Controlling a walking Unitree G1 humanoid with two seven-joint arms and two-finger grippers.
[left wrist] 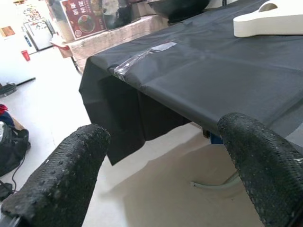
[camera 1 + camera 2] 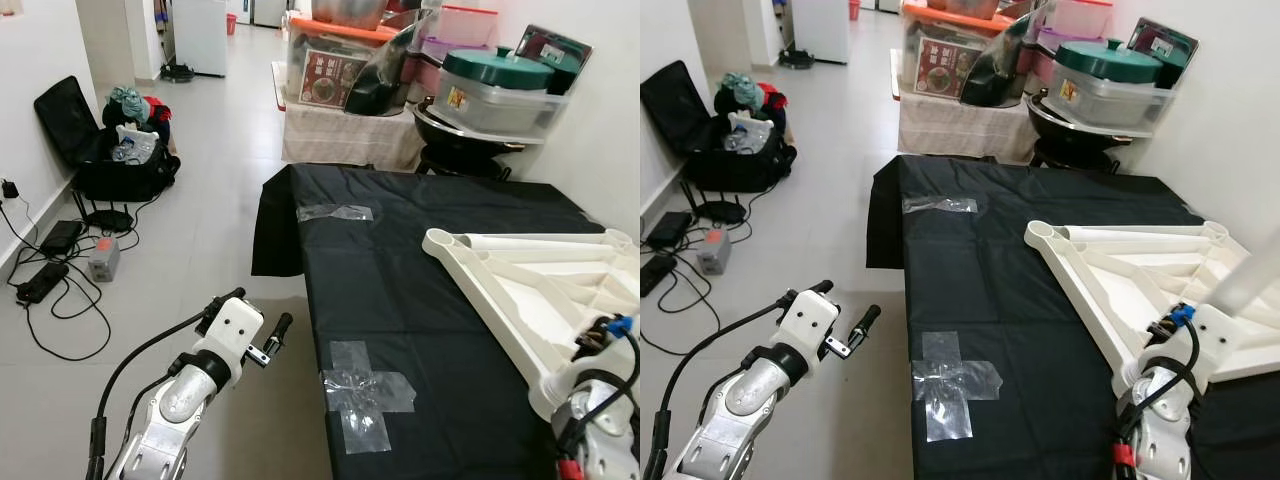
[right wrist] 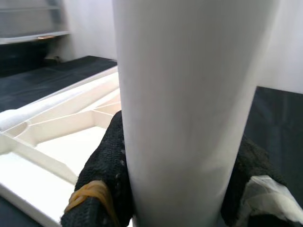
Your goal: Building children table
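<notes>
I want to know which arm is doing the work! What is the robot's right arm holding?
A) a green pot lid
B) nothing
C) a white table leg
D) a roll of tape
C: in the right wrist view the right gripper has its jaws shut around a thick white table leg, above the upturned white tabletop lying on the black cloth.

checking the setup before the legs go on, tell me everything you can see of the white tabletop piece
The white tabletop lies upside down on the black cloth-covered table, toward the robot's right. It looks like moulded plastic, with raised ribs across its underside and round leg sockets at its corners. The right gripper is shut on a white tube-like leg, held upright at the near corner. The left gripper hangs open, apart, over the floor.
</notes>
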